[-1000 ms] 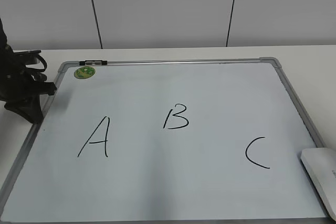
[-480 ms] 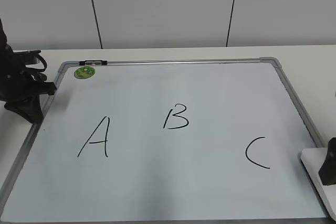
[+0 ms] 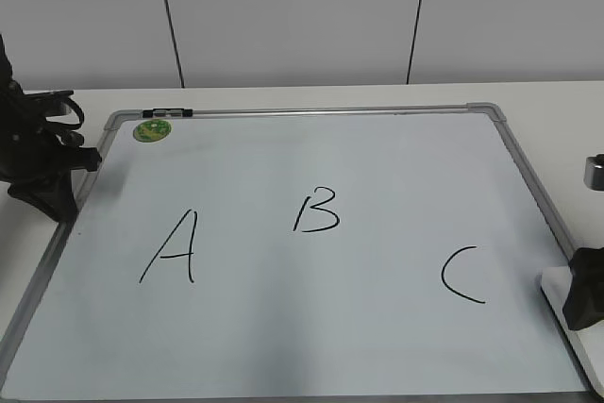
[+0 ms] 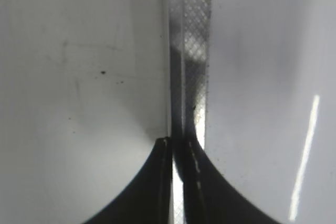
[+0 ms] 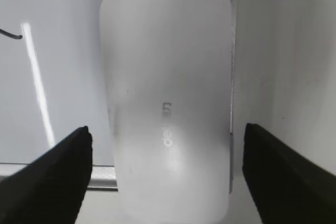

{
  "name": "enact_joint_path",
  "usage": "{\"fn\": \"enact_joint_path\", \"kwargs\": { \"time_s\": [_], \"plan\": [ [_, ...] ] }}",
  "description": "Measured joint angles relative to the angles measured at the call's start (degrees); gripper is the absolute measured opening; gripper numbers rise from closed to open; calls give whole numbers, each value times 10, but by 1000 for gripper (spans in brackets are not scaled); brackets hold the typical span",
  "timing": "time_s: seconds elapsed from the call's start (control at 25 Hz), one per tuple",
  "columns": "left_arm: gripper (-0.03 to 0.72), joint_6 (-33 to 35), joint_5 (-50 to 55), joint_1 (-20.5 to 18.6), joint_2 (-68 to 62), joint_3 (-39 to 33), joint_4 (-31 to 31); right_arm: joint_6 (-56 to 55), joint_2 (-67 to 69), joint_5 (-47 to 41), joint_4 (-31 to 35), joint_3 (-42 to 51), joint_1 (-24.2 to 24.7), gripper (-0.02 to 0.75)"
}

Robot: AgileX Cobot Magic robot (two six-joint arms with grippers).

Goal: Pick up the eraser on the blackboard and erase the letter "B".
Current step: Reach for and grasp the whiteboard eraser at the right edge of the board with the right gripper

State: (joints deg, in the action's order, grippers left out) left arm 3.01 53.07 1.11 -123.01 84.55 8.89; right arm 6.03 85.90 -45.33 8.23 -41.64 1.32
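Note:
The blackboard (image 3: 377,158) is a white board with a grey frame, lying flat on the table. The black letter "B" (image 3: 315,210) is at its middle. The white eraser (image 3: 554,285) lies at the board's lower right corner, across the frame, partly hidden by my right gripper (image 3: 587,297). In the right wrist view the eraser (image 5: 168,61) lies lengthwise between the right gripper's (image 5: 167,129) wide-open fingers, which do not touch it. My left gripper (image 3: 52,197) is shut and empty at the board's left frame (image 4: 191,51), tips together (image 4: 178,142).
A black "A" (image 3: 175,247) is left of the "B" and a black "C" (image 3: 462,276) is at the right, near the eraser. A round green magnet (image 3: 151,129) and a black clip sit at the board's top left. A white wall stands behind the table.
My right gripper has come into view at the right edge and now straddles the eraser, covering part of it. The left arm and the eraser have not moved.

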Motion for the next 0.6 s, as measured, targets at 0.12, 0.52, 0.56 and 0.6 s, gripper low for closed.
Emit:
{"fn": "enact_joint_path", "kwargs": {
  "time_s": [0.12,0.52,0.56,0.6],
  "plan": [
    [20,0,0,0,0,0,0,-2,16,4,-2,-10,0,669],
    [19,0,0,0,0,0,0,-4,60,15,-6,-24,0,666],
    [19,0,0,0,0,0,0,-4,65,15,-6,-24,0,664],
    [20,0,0,0,0,0,0,-4,71,16,-6,-24,0,658]
  ]
}}
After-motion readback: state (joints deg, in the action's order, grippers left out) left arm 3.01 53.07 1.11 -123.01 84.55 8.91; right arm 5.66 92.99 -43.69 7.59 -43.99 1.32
